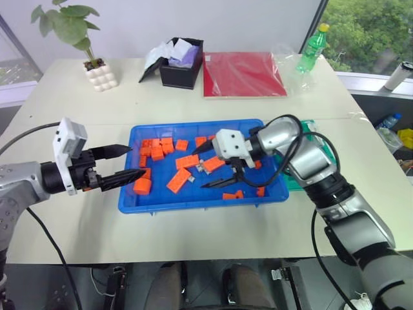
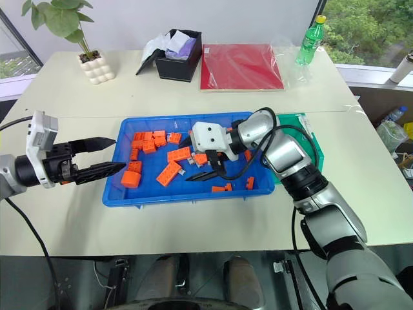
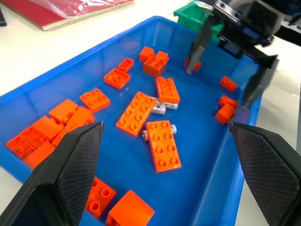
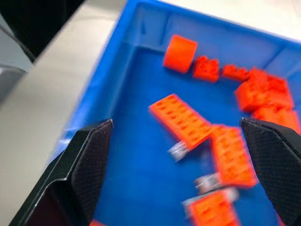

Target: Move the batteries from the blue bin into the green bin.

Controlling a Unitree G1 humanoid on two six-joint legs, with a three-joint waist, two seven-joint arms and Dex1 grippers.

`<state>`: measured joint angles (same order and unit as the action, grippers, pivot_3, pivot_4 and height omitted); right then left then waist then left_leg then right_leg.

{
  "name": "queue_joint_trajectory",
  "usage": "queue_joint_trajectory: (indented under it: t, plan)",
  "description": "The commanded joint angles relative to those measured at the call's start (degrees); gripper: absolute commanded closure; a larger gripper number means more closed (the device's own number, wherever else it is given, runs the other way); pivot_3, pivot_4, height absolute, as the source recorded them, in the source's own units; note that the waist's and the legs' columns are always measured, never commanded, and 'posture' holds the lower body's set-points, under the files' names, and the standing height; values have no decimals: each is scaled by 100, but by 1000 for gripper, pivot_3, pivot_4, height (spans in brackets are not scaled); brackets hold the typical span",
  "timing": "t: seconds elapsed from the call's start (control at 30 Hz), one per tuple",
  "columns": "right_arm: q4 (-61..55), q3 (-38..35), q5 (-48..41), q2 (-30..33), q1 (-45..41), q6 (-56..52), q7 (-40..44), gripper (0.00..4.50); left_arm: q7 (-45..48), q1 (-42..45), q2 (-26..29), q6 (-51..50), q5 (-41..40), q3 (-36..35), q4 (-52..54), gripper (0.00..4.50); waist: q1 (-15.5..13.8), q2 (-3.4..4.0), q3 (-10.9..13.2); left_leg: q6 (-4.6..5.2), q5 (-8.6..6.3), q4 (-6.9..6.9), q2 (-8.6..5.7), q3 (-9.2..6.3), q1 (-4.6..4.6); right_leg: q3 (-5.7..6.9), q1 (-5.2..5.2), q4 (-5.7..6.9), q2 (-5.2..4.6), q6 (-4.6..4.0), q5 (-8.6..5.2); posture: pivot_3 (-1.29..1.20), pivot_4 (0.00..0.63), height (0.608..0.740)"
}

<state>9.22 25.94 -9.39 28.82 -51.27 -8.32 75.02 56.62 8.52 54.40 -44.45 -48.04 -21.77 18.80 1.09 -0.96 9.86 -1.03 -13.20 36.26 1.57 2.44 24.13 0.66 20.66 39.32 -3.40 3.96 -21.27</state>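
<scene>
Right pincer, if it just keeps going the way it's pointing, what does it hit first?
Probably the long orange block and the battery tucked against it, lying on the blue bin floor ahead of the open right pincer. Depth is hard to judge.

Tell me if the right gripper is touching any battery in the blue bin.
Apart. In the right wrist view the right gripper is open, its fingers wide either side, with bare blue bin floor between them and the batteries.
</scene>
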Motion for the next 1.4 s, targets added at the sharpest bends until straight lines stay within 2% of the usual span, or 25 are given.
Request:
queue_joint_trajectory:
  t: [0.03,0.3,0.6,0.97,1.23,1.4]
  plan:
    - [377,67,288,-328,-313,583,59,61,-86,-55,-30,53,-77,-217,215,0,-2,0,0,0,0,0,0,0,0,0,0,0,0,0,0,0,150,740]
    - [1761,374,1216,-938,-624,2141,-169,61,-246,-105,-147,71,-127,-224,311,0,8,-2,-1,-21,12,0,-1,0,0,0,1,1,0,0,0,0,150,740]
    - [3033,606,2211,-1413,-1094,3692,-907,61,-436,-231,-276,31,-228,-315,469,0,73,-2,-1,-35,20,-3,0,0,0,0,4,3,0,0,0,0,150,740]
    - [2704,760,2291,-1499,-859,3972,-436,61,-584,-316,-344,45,-288,-361,537,0,143,-2,-1,-36,21,-5,1,-1,-1,0,3,3,1,0,0,0,150,740]
    - [2966,970,2784,-1712,-920,4346,-915,61,-703,-330,-409,61,-354,-377,586,0,144,-2,-2,-36,21,-5,1,-1,-1,0,3,4,1,0,0,0,150,740]
    - [3337,1038,3282,-1851,-1122,4533,-1586,61,-768,-372,-454,52,-389,-400,640,0,145,-3,-2,-38,22,-4,0,-1,-3,0,2,4,0,0,0,0,150,740]
